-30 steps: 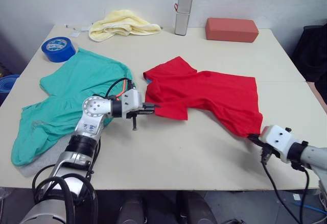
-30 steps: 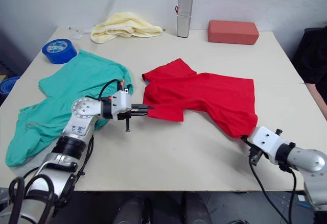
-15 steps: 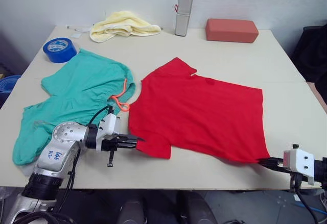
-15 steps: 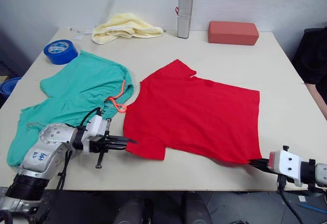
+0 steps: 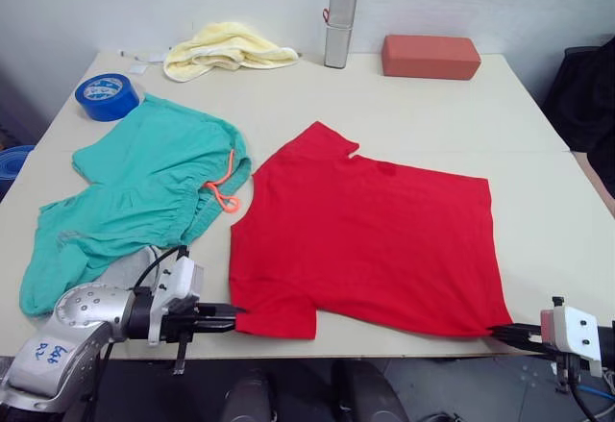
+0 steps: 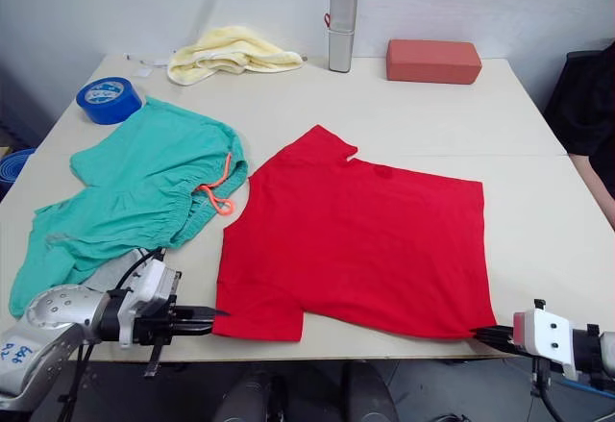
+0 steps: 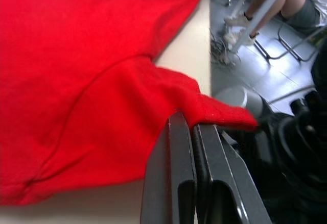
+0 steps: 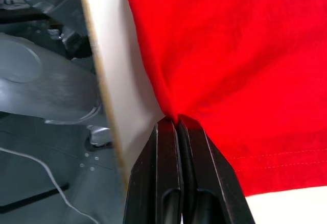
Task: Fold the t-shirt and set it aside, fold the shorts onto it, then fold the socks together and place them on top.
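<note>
1. Both grippers have drawn back toward the near table edge since the earlier frames, and the t-shirt (image 5: 370, 239) has gone from a bunched strip to a flat sheet, with its near edge now close to that table (image 5: 538, 167) edge.
2. Nearest, the left gripper (image 5: 227, 315) is clamped on the t-shirt's near-left corner, by the sleeve; the left wrist view shows red cloth pinched between its closed fingers (image 7: 173, 183).
3. The right gripper (image 5: 506, 331) is clamped on the near-right hem corner, its fingers (image 8: 166, 183) closed tight with a fold of cloth between them.
4. To do this step well, I judge both corners should stay level and taut, so the cloth lies without wrinkles before any fold begins; the left sleeve looks slightly puckered and may want a light outward tug.
5. A risk: both held corners hang just short of the table edge, so letting go there could let the hem slide off.
6. Left of the t-shirt lie the shorts (image 5: 135, 196), their orange cord (image 5: 225, 189) nearly touching its edge; a grey sock (image 5: 125, 270) peeks from under their near side.
7. Farther from the t-shirt sit the tape (image 5: 107, 95), towel (image 5: 227, 45), canister (image 5: 338, 18) and block (image 5: 430, 57), well apart from the work.
</note>
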Motion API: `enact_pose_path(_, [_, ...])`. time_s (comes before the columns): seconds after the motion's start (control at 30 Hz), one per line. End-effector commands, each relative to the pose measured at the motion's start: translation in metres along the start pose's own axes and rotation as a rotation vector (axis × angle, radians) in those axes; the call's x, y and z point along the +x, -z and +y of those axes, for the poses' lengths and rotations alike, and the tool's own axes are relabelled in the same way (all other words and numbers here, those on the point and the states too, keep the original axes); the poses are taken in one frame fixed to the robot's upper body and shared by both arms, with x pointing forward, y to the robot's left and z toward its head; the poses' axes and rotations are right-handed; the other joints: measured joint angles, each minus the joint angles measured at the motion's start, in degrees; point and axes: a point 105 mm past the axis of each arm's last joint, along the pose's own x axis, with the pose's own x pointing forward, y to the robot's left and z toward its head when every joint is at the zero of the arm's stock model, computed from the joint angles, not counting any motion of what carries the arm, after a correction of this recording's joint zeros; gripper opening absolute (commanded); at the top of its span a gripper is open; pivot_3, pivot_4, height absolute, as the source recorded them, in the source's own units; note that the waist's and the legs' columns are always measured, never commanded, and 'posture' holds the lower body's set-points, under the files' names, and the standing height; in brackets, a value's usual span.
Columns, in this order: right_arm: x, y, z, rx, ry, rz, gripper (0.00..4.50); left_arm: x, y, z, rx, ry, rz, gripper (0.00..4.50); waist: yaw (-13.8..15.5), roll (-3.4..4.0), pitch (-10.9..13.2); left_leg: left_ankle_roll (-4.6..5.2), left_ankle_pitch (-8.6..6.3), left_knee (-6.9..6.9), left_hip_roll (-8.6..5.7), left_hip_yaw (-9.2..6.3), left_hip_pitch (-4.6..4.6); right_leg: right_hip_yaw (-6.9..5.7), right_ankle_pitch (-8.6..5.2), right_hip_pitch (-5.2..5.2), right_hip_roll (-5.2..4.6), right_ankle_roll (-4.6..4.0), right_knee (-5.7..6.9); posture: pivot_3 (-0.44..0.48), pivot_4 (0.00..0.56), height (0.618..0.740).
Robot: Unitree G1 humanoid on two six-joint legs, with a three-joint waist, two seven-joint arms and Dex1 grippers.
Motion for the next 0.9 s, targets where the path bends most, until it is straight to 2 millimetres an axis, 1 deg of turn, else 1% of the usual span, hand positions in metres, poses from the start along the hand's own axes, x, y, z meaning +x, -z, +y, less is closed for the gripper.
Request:
enact_pose_path(0.03, [-0.009, -0.009, -0.002, -0.015, -0.008, -0.003, 0.00, -0.004, -0.007, -0.008, 0.002, 0.018, -0.009, 0.05, 0.0, 0.01, 0.0, 0.00, 0.00, 0.00, 0.00, -0.02, 0.00, -0.02, -0.01, 0.00, 0.00, -0.02, 0.00, 0.000, 0.150, 0.740])
enact_pose_path(0.17, [-0.013, -0.012, 0.004, 0.015, -0.023, -0.010, 0.00, -0.008, -0.006, -0.013, -0.032, 0.039, 0.014, 0.05, 0.0, 0.05, 0.0, 0.00, -0.01, 0.00, -0.02, -0.05, -0.01, -0.05, -0.02, 0.02, -0.03, -0.04, -0.02, 0.000, 0.150, 0.740])
enact_pose_path(0.27, [-0.015, -0.013, 0.003, 0.053, -0.001, -0.008, 0.00, -0.011, -0.008, -0.014, -0.053, 0.046, 0.010, 0.05, 0.1, 0.05, 0.0, 0.00, -0.01, 0.00, -0.02, -0.10, -0.02, -0.09, -0.03, 0.04, -0.05, -0.05, -0.04, 0.000, 0.150, 0.740])
enact_pose_path(0.37, [-0.018, -0.016, 0.002, 0.092, 0.016, -0.015, 0.00, -0.014, -0.018, -0.011, -0.068, 0.048, -0.021, 0.05, 0.1, 0.05, 0.0, 0.02, -0.02, 0.00, -0.04, -0.12, -0.04, -0.11, -0.03, 0.04, -0.08, -0.05, -0.05, 0.000, 0.150, 0.740])
enact_pose_path(0.43, [-0.022, -0.020, 0.002, 0.146, 0.019, -0.019, 0.00, -0.017, -0.031, -0.006, -0.079, 0.051, -0.049, 0.05, 0.2, 0.05, 0.0, 0.02, -0.02, 0.00, -0.04, -0.20, -0.07, -0.17, -0.03, 0.06, -0.08, -0.05, -0.06, 0.000, 0.150, 0.740])
enact_pose_path(0.53, [-0.029, -0.024, -0.003, 0.247, 0.064, -0.031, 0.00, -0.020, -0.049, 0.009, -0.117, 0.039, -0.086, 0.05, 0.3, 0.08, 0.0, 0.02, 0.00, 0.02, -0.06, -0.35, -0.10, -0.27, -0.03, 0.09, -0.10, -0.05, -0.05, 0.000, 0.150, 0.740])
enact_pose_path(0.63, [-0.031, -0.025, -0.004, 0.324, 0.083, -0.042, 0.00, -0.019, -0.055, 0.030, -0.148, -0.011, -0.037, 0.05, 0.2, 0.11, 0.0, 0.01, 0.00, 0.01, -0.08, -0.37, -0.06, -0.30, -0.03, 0.16, -0.09, -0.05, -0.06, 0.000, 0.150, 0.740])
enact_pose_path(0.7, [-0.031, -0.025, -0.005, 0.366, 0.084, -0.044, 0.00, -0.018, -0.059, 0.040, -0.151, -0.008, -0.028, 0.05, 0.2, 0.10, 0.0, 0.00, 0.00, 0.01, -0.09, -0.40, -0.08, -0.33, -0.03, 0.16, -0.05, -0.05, -0.06, 0.000, 0.150, 0.740])
enact_pose_path(0.83, [-0.021, -0.026, -0.007, 0.451, 0.052, -0.041, 0.00, -0.011, -0.061, 0.067, -0.148, -0.046, 0.041, 0.05, 0.2, 0.09, 0.0, -0.01, 0.00, 0.01, -0.12, -0.38, -0.12, -0.34, -0.03, 0.12, 0.01, -0.04, -0.07, 0.000, 0.150, 0.740])
enact_pose_path(0.9, [-0.015, -0.026, -0.009, 0.483, 0.054, -0.046, 0.00, -0.008, -0.061, 0.075, -0.161, -0.047, 0.069, 0.05, 0.1, 0.09, 0.0, -0.01, 0.00, 0.04, -0.15, -0.35, -0.11, -0.34, -0.01, 0.12, 0.14, -0.02, -0.07, 0.000, 0.150, 0.740])
